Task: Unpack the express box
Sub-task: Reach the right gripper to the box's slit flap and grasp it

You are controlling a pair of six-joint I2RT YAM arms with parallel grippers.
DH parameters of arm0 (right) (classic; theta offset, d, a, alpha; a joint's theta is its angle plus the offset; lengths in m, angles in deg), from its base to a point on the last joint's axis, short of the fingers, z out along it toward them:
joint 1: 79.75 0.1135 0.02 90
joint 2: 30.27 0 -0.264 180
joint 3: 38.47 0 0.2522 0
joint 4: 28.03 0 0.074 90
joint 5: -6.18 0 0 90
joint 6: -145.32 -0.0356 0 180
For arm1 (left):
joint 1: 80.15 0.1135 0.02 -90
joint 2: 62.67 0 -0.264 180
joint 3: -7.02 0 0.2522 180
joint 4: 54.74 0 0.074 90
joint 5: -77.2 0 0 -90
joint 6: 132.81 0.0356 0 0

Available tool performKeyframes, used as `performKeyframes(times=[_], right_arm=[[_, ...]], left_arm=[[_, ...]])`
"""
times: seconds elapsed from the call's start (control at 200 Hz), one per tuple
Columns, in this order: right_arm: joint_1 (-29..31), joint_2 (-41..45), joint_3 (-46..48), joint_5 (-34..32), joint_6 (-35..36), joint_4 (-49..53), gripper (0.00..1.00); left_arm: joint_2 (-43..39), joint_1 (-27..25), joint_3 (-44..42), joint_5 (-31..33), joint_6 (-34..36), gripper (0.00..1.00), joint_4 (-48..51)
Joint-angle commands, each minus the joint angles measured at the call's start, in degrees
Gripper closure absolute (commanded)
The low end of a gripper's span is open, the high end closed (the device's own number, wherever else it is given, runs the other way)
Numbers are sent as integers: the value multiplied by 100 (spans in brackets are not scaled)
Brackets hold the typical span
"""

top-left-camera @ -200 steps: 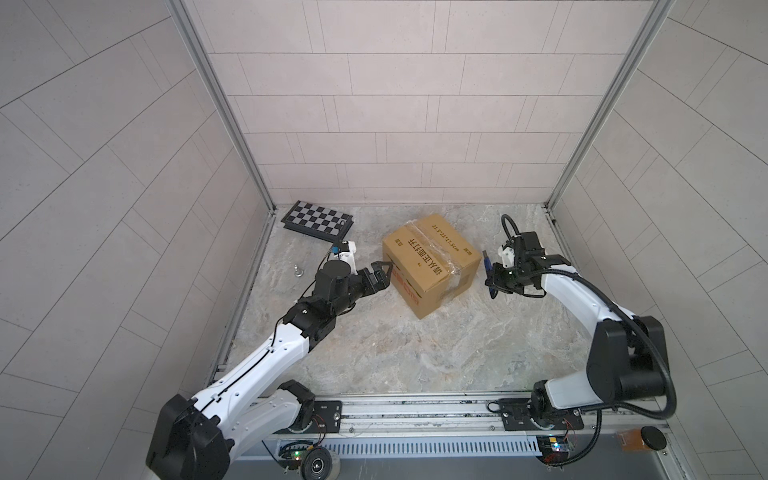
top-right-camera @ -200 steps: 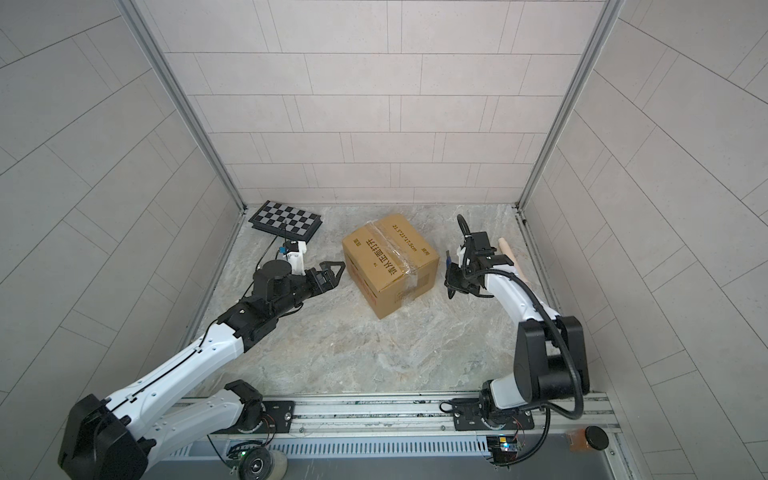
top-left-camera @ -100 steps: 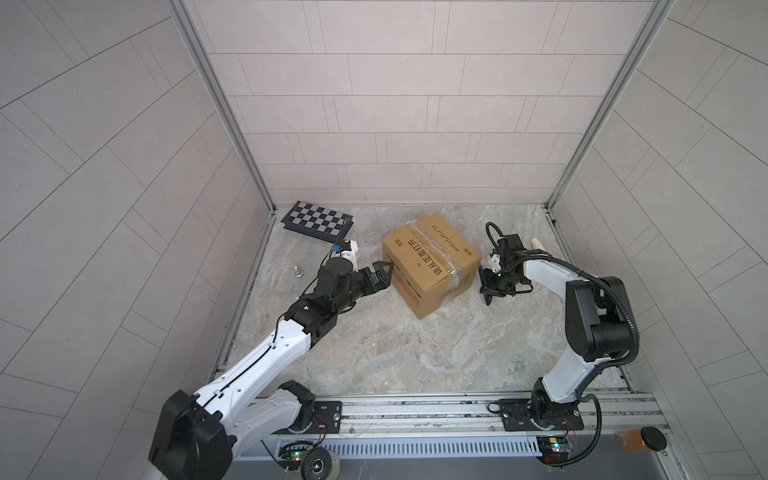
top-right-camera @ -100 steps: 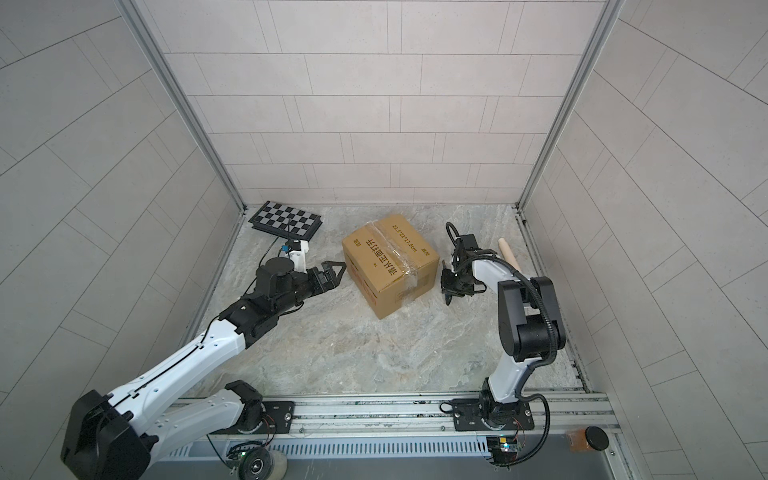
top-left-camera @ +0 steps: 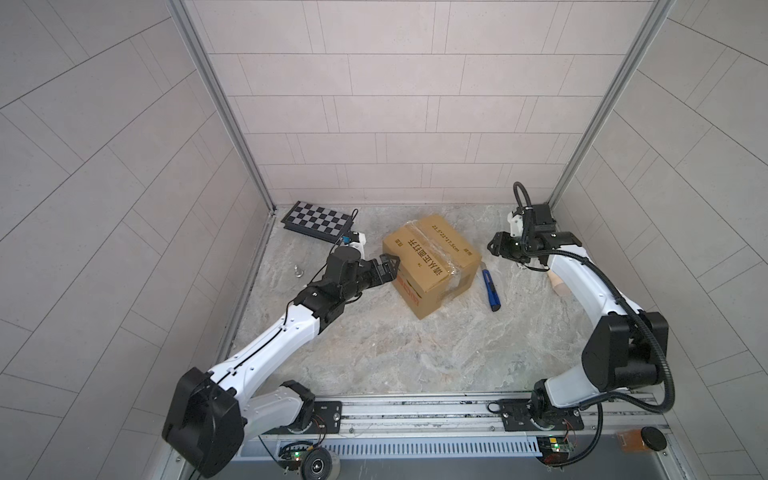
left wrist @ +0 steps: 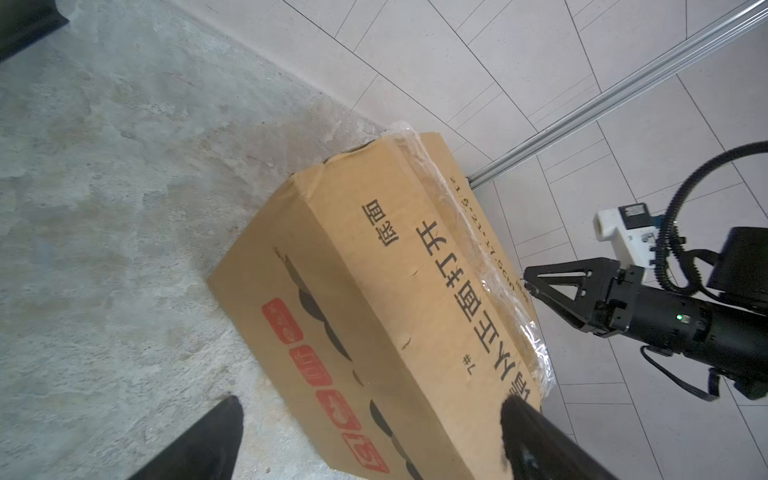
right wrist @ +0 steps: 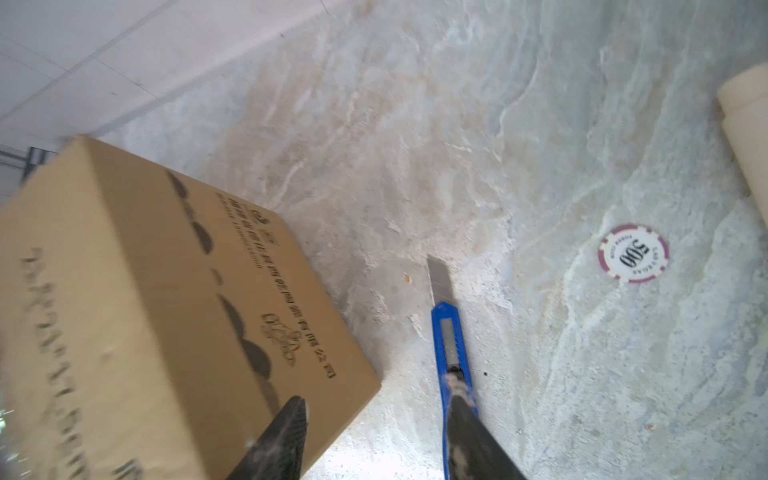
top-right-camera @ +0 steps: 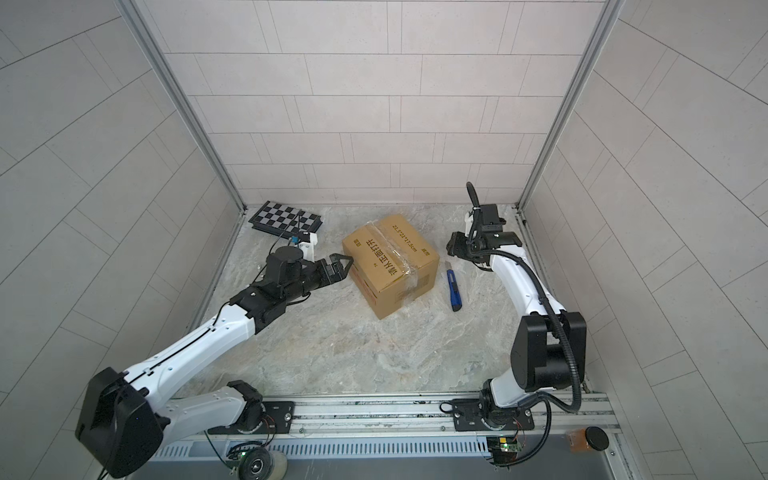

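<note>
The express box [top-left-camera: 432, 266] [top-right-camera: 390, 262], a brown carton with black print and clear tape along its top seam, stands closed mid-floor. My left gripper [top-left-camera: 388, 268] [top-right-camera: 343, 266] is open at the carton's left upper edge. In the left wrist view its jaws [left wrist: 372, 403] straddle that edge of the box [left wrist: 374, 270], one finger over the top. My right gripper [top-left-camera: 494, 245] [top-right-camera: 452, 245] hovers open and empty to the right of the carton. In the right wrist view the right gripper [right wrist: 374, 411] has its jaws apart above the floor beside the box [right wrist: 145, 311].
A blue utility knife [top-left-camera: 490, 291] [top-right-camera: 454, 291] [right wrist: 451, 345] with its blade out lies on the floor right of the box. A poker chip [right wrist: 633, 253] and a beige cylinder [top-left-camera: 559, 284] lie further right. A chequered board [top-left-camera: 318, 222] sits back left, near a small metal piece [top-left-camera: 297, 271].
My right gripper has opened and let go of the blue knife, which now lies on the floor; the gripper has drawn back from it. The left arm has moved slightly closer to the carton's edge.
</note>
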State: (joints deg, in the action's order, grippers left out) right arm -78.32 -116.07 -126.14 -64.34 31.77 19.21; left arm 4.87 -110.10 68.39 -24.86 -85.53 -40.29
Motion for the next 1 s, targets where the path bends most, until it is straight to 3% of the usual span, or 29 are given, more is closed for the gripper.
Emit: performKeyframes(times=[0.0,0.1,0.24,0.385,0.691,0.991], right_arm=[[314,575,-115,421,-81,26,41],[639,1073,235,851,-442,-435,41],[1193,1547,602,916,-794,-654,39],[1749,1387,795,851,-850,-771,40],[2456,910,845,1082,-1265,-1541,44],[3432,827,409,1083,-1687,-2093,43]], left_arm=[[217,34,347,-227,126,0,-69],[293,34,354,-219,124,0,-129],[238,43,328,-148,145,0,-99],[34,78,289,1,225,0,74],[-561,882,69,-51,267,0,539],[-434,1089,299,-318,333,0,880]])
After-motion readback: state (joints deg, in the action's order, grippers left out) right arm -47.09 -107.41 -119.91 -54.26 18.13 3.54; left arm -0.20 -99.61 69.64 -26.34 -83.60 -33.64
